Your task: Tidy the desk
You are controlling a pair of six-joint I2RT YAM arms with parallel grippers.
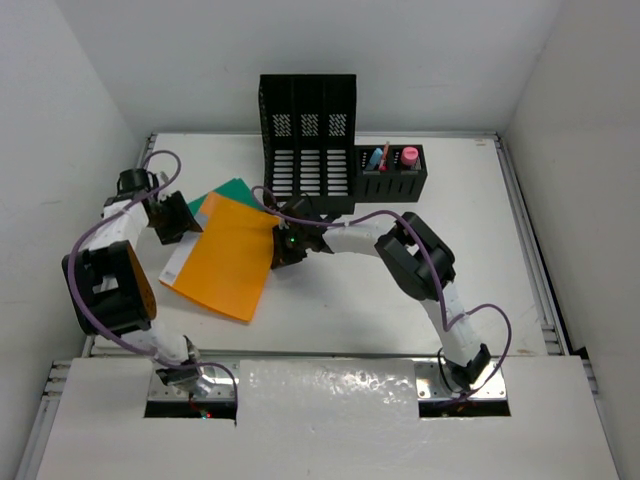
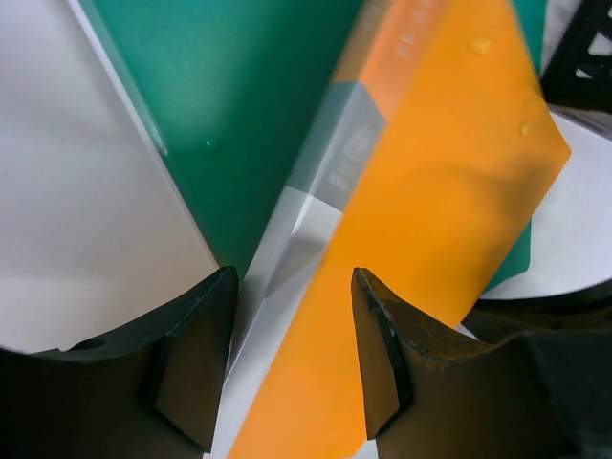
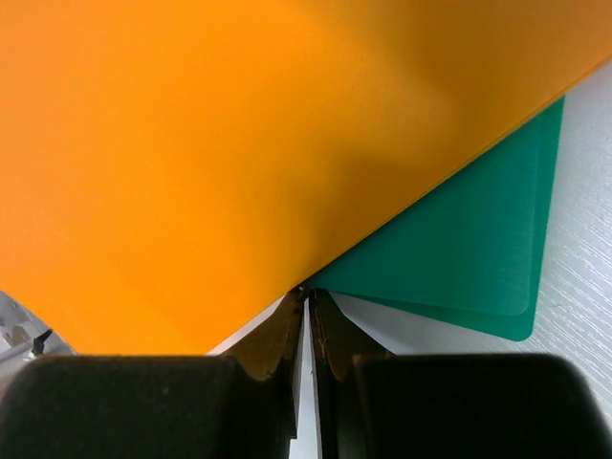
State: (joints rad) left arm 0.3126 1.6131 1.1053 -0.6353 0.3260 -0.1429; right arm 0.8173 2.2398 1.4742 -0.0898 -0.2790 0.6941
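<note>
On the white desk (image 1: 480,260) an orange folder (image 1: 225,255) lies slanted over a green folder (image 1: 232,188). My right gripper (image 1: 285,245) is at the orange folder's right edge. In the right wrist view its jaws (image 3: 306,292) are pressed together on the edge of the orange folder (image 3: 191,143), with the green folder (image 3: 469,249) beyond. My left gripper (image 1: 178,218) is at the stack's left side. Its jaws (image 2: 292,277) stand apart over the orange folder's spine, gripping nothing.
A black slotted file holder (image 1: 307,150) stands upright at the back centre. A low black pen organizer (image 1: 392,172) with pens and a pink item adjoins it on the right. Metal rails (image 1: 525,240) run along the desk's edges, and white walls close in on three sides.
</note>
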